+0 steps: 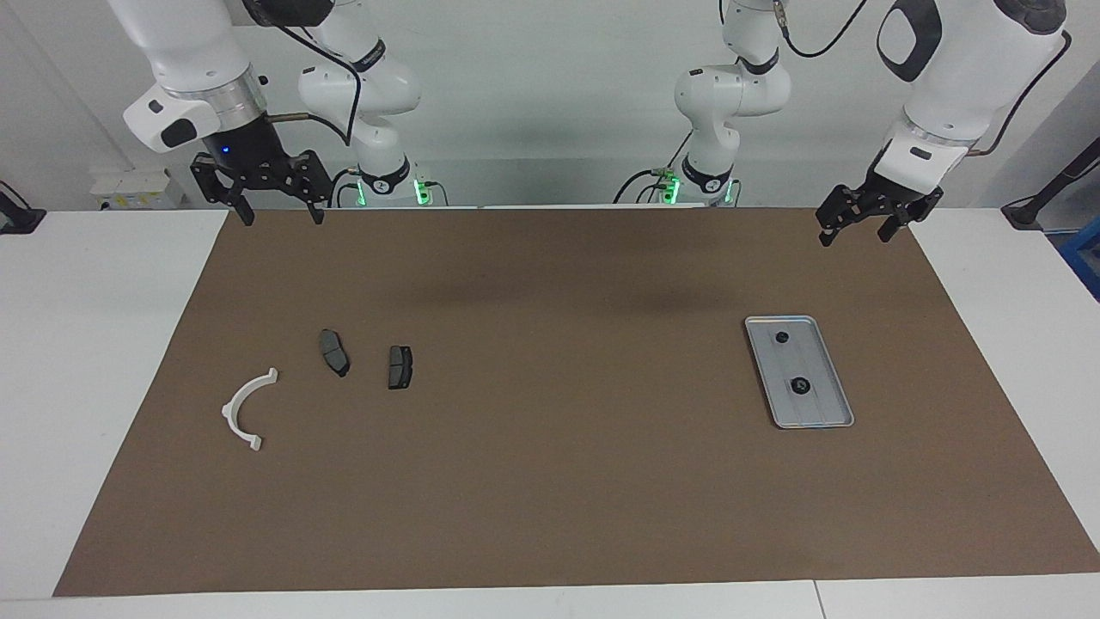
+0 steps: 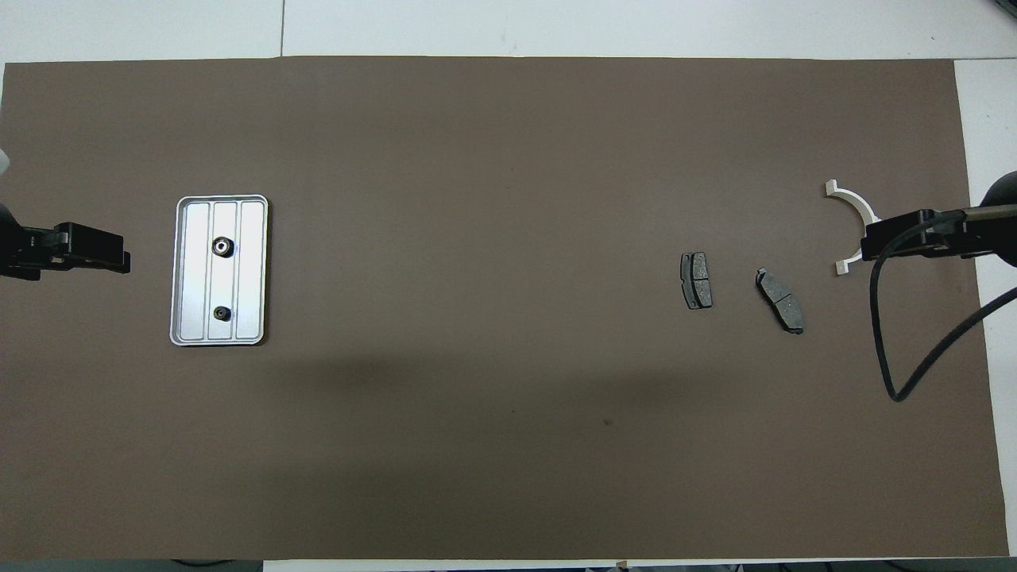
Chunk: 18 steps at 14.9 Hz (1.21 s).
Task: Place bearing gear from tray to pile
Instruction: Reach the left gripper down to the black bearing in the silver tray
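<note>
A brown mat (image 1: pixel 550 481) covers most of the white surface (image 1: pixel 94 344), reaching from the upper middle of the facing view down nearly to its bottom edge. Bare white strips of the surface show at the frame's left, right and bottom. At the upper left sits a white box-like fixture (image 1: pixel 129 187); at the right edge, a blue object (image 1: pixel 1084 258).
</note>
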Each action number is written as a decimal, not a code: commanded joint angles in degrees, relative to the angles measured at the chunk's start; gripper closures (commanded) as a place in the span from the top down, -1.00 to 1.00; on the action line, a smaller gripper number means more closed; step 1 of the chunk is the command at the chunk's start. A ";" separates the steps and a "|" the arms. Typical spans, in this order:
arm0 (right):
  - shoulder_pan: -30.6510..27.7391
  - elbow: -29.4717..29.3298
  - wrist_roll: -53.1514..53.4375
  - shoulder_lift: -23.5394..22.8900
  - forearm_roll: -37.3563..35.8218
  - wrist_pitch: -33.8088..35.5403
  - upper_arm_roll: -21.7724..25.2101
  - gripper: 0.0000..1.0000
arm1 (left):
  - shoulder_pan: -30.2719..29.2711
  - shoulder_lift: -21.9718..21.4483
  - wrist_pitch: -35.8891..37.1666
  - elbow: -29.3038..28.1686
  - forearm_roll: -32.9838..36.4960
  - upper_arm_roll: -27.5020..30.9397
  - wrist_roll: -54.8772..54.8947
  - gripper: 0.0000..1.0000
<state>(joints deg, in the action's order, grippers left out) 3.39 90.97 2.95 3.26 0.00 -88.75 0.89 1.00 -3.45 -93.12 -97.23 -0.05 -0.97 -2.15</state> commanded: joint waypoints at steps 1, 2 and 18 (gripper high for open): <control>-0.23 0.61 0.12 0.70 0.09 -0.64 -0.02 1.00 | -0.74 -0.33 -0.04 -0.06 0.75 -0.52 0.04 1.00; -0.23 0.61 0.12 0.70 0.09 -0.64 -0.02 1.00 | -0.74 -0.33 0.05 0.02 0.75 -0.43 0.57 1.00; -0.23 0.61 0.39 0.70 0.09 -0.64 -0.02 1.00 | -0.74 9.14 -33.33 -18.44 0.58 0.80 -1.63 1.00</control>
<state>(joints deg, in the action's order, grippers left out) 3.38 90.97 2.95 3.26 0.00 -88.75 0.91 0.69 4.23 -123.21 -114.75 -0.05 0.08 -2.93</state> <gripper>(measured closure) 0.000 0.000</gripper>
